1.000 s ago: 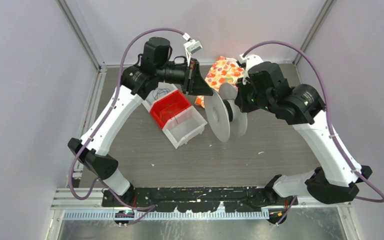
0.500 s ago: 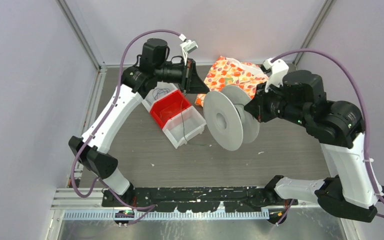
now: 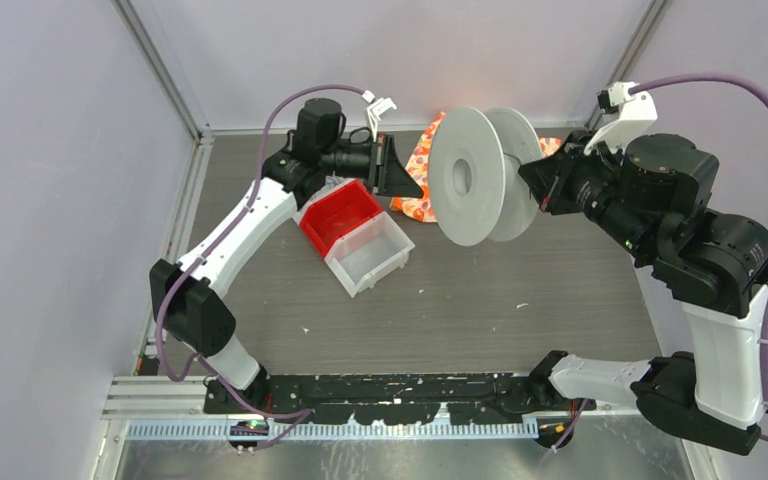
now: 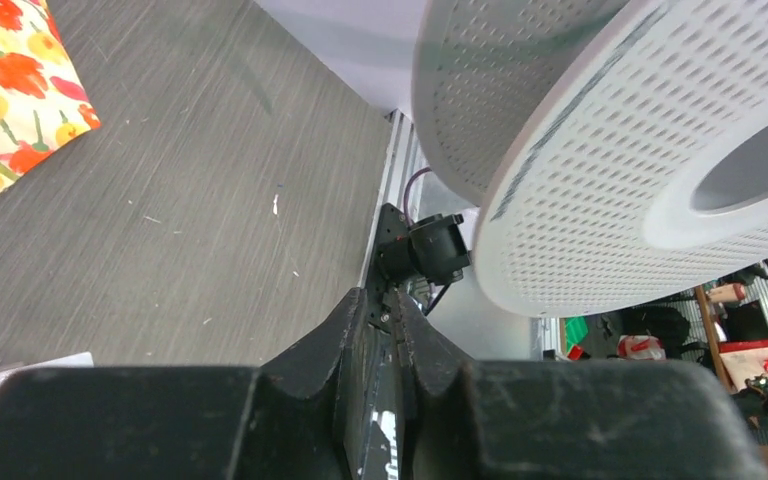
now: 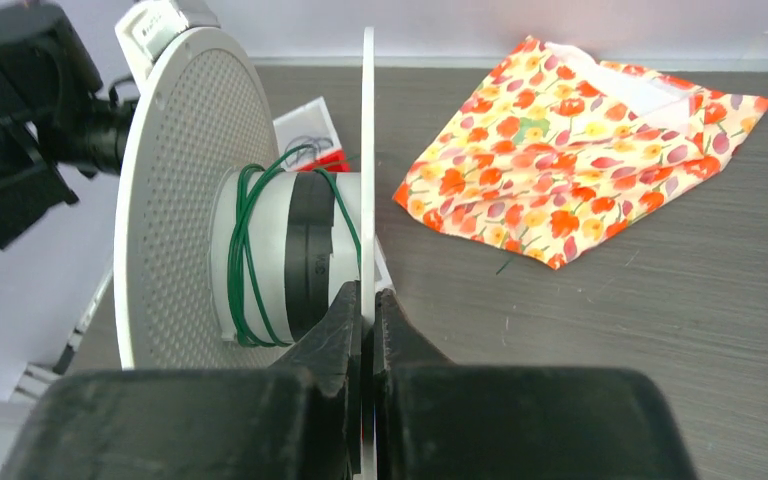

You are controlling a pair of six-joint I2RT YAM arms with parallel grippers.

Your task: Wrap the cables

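The right pincer [image 5: 368, 300] is clamped tight on the thin rim of the white spool [image 3: 470, 175], holding it up on edge in the upper middle of the overhead view. A green cable [image 5: 245, 255] sits in a few loose turns round the hub, left of centre in the right wrist view, so the wrapping is begun but, I'd judge, far from done. More loose wires [image 5: 305, 140] show in a white tray behind the spool (hard to say how many). The left pincer [image 4: 392, 305] hovers just beside the spool with its jaws almost together; it grips nothing. A floral pouch [image 5: 570, 150] lies on the table [image 5: 660, 300] at upper right.
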